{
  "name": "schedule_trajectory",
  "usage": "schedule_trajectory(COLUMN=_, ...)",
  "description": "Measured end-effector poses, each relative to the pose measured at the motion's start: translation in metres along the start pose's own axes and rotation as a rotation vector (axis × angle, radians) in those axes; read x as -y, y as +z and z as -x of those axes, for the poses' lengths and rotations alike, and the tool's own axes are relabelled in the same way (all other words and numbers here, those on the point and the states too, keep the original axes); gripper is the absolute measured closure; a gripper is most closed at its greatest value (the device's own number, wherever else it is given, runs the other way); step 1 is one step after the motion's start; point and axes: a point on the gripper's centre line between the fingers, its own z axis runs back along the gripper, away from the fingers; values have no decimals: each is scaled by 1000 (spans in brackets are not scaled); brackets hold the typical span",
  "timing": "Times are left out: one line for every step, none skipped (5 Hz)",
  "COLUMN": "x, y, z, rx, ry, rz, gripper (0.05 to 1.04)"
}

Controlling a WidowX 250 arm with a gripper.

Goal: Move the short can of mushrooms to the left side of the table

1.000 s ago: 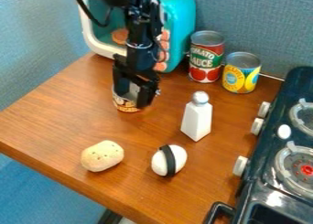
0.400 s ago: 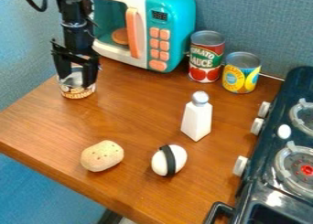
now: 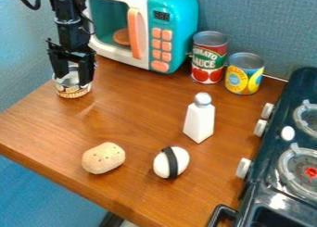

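Looks like the placing step, imo. The tool (image 3: 72,75) seems to be gripping the can (image 3: 73,92) at the desk's (image 3: 136,115) far left, near the microwave (image 3: 180,38). Next move probably calls for checking it's flat, then gently letting go.

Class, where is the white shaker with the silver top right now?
The shaker stands right of centre in the camera view, between the yellow can and the black-banded egg shape.
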Motion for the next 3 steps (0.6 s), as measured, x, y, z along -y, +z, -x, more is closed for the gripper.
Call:
schedule_trajectory(x=9, y=-1, z=7, rx=-1, ry=-17, rz=26, gripper=83)
schedule_trajectory(x=18, y=20, z=18, rx=57, ry=-32, rz=19, gripper=83)
schedule_trajectory(x=50, y=33, z=27, rx=93, ry=-84, rz=2, gripper=83)
